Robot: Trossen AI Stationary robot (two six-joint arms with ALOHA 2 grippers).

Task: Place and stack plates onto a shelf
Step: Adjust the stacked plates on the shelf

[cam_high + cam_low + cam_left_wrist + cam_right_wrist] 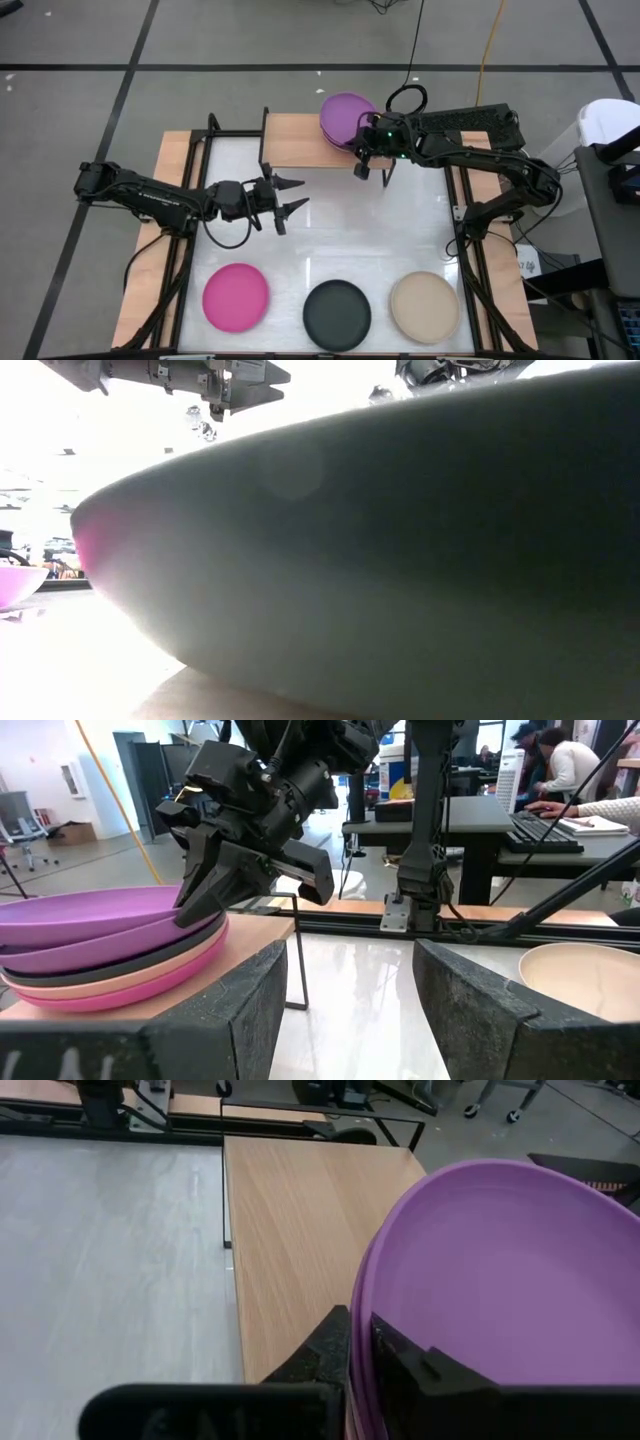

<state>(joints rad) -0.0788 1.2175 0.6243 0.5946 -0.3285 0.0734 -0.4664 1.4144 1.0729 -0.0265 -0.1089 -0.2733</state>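
Observation:
A stack of plates stands on the right end of the light-wood shelf [295, 150] at the table's far side, with a purple plate [347, 118] on top. The left wrist view shows that stack [110, 960] with purple, dark and pink plates under it. My right gripper [362, 160] is shut on the top purple plate [500, 1280]. My left gripper [290, 197] is open and empty above the table's middle left, pointing right across the table. A magenta plate [236, 297], a black plate [337, 314] and a beige plate [424, 307] lie flat along the near edge. My right gripper pinches the top purple plate's rim [365, 1330] on its near right side, one finger [325, 1350] outside under the rim and one inside the plate. The fingers come from the table's right, slanting down. The plate sits on top of the stack [90, 915].
The shelf's left half [300, 1230] is bare wood. Black frame rails [185, 250] run along the table's left and right sides. In the low view the black plate [400, 560] fills most of the picture. People sit at desks beyond the table [570, 770].

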